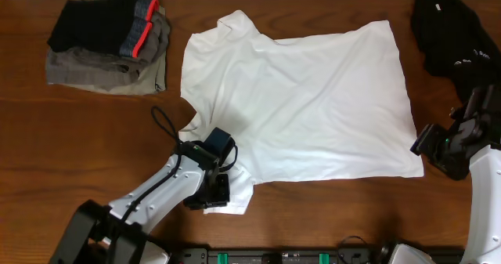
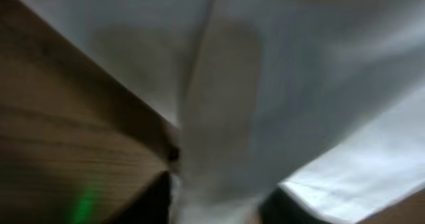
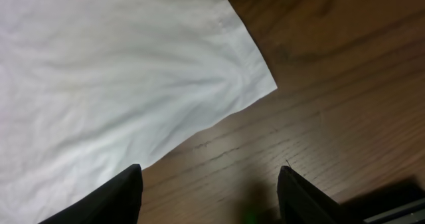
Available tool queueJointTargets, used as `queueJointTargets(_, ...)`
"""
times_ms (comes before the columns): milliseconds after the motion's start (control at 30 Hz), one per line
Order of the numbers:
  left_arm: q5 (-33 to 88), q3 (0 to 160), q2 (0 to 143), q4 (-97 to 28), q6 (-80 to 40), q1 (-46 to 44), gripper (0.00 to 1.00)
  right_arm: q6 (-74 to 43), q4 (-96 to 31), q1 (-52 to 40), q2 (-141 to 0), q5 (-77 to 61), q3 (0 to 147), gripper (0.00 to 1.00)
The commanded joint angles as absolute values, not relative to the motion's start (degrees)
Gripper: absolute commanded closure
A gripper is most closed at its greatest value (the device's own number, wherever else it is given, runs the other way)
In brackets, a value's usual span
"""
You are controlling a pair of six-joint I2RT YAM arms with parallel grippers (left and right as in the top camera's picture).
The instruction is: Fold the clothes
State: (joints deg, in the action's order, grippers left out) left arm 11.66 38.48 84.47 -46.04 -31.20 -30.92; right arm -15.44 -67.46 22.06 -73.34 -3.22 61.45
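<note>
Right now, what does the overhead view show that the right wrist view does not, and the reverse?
Only overhead: the whole white T-shirt spread flat, a pile of folded clothes at the far left, a black garment at the far right, and the left gripper at the shirt's near sleeve. Only right wrist: the hem corner with its stitching up close, and the right gripper with jaws apart and nothing between them. Both: the T-shirt on the wooden table.
</note>
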Motion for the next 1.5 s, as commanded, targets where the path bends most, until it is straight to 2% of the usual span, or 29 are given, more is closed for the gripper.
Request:
queueJointTargets(0, 11.57, 38.28, 84.79, -45.8, -31.83, -31.09, 0.94, -14.7, -67.35, 23.18, -73.08, -3.22, 61.69, 0.38)
queueJointTargets(333, 9.82, 43.05, 81.67, -47.86, -31.57, -30.92, 0.94, -17.32, -61.73, 23.2, -74.98, -0.99, 53.56, 0.42)
queueJointTargets(600, 9.63, 43.16, 80.84, -48.12, -30.26, -27.0, 0.94, -16.64, -51.81, 23.2, -80.23, 0.23, 46.85, 0.35)
queueJointTargets(1033, 9.63, 43.16, 80.84, -48.49, -30.26, -24.38, 0.94, -16.73, -44.86, 23.29, -89.52, 5.41, 46.06, 0.34)
queueJointTargets(1267, 9.65, 43.16, 80.84, -47.59, -30.28, -24.38, 0.94, -17.63, -43.94, 23.31, -92.82, 6.72, 46.06, 0.46)
queueJointTargets(1467, 9.61, 43.16, 80.84, -46.57, -30.26, -24.36, 0.94, -17.78, -43.4, 23.31, -92.82, 6.7, 46.06, 0.78)
